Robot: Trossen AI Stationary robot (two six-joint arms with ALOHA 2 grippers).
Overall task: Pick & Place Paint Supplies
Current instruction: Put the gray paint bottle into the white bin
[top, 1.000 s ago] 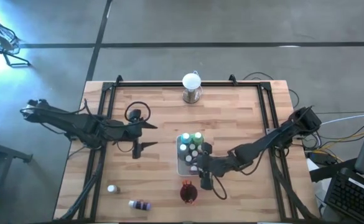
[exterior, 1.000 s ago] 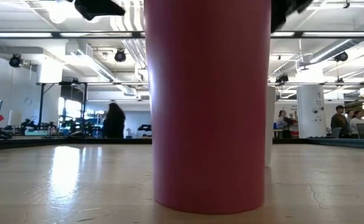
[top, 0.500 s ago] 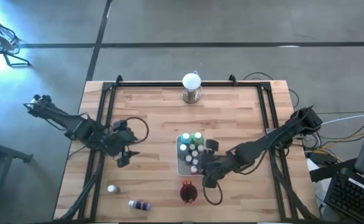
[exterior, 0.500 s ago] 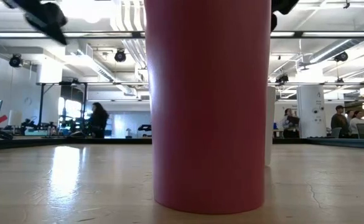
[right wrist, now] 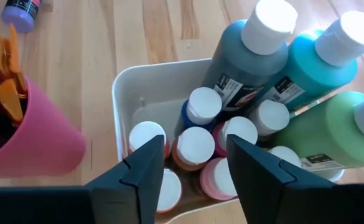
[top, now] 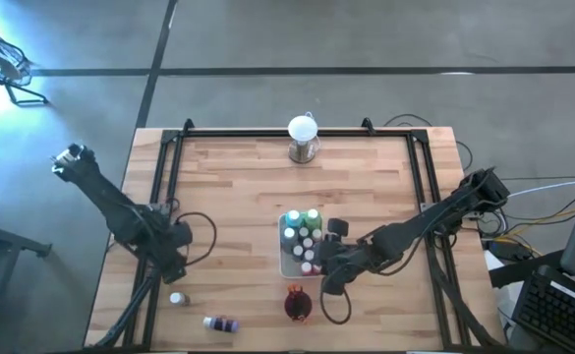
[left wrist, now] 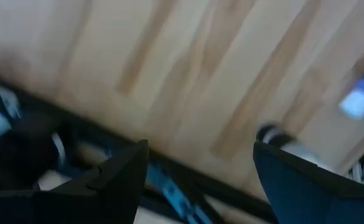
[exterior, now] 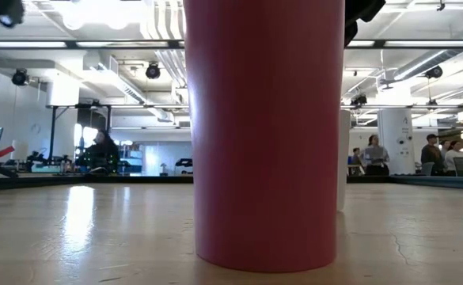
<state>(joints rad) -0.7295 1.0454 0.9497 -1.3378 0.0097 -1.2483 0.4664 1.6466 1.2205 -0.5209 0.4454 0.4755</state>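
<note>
Most of the paint bottles point(top: 303, 236) stand packed together in the white tray point(top: 287, 264) near the middle of the table point(top: 248, 187), slightly toward its front. In the right wrist view the tall ones show plainly: a dark teal bottle point(right wrist: 247, 53), a bright teal bottle point(right wrist: 322, 53) and a green bottle point(right wrist: 331, 127), all white-capped, with small bottles point(right wrist: 197, 146) in dark blue, orange and red crowded beside them toward the tray's front. Two bottles lie outside the tray at about 7 o'clock from it, near the table's front left: a small white-capped bottle point(top: 177, 298) and a purple bottle point(top: 224, 323) on its side. Orange brush tips point(right wrist: 1, 68) stick up from the dark red cup point(top: 297, 305), which stands just beside the tray at 6 o'clock and fills the low view.

The right gripper point(top: 328, 258) hangs at the tray's 3 o'clock edge, over the small bottles, its fingers point(right wrist: 141, 171) spread apart with nothing between them. The left gripper point(top: 176, 265) is well apart at 9 o'clock from the tray, above the table's left rail and near the small white-capped bottle; its fingers point(left wrist: 119, 177) are spread wide and empty over bare wood.

A white globe on a metal base point(top: 303, 138) stands at 12 o'clock, at the table's far edge.
</note>
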